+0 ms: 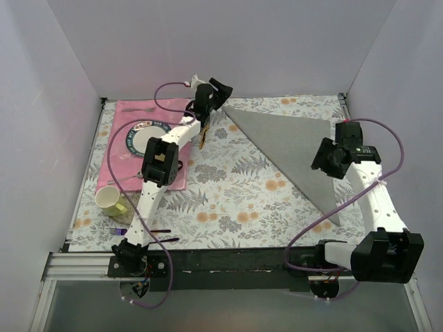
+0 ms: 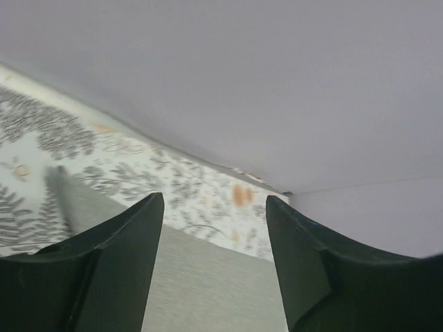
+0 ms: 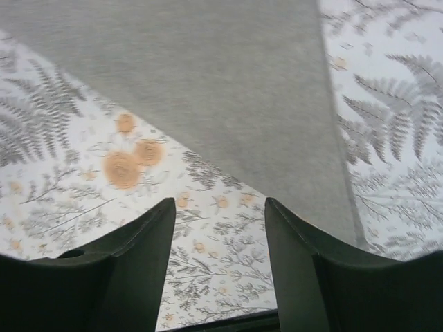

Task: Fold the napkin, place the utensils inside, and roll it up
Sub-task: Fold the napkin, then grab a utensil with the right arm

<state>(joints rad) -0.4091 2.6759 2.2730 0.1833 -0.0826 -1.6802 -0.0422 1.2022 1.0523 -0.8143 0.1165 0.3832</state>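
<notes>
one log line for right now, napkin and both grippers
napkin: folded triangle, flat | left gripper: open, empty, near far-left corner | right gripper: open, empty, over right side

Walls [image 1: 242, 41]: plain pale lilac panels, three sides.
Table cover [image 1: 228, 187]: fern-and-flower print.
Near edge: metal rail [image 1: 76, 268].

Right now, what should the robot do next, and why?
Probably reach the left pincer to the wooden utensil near it. The napkin already lies folded in a triangle with nothing on it, and that pincer is open and empty.
</notes>
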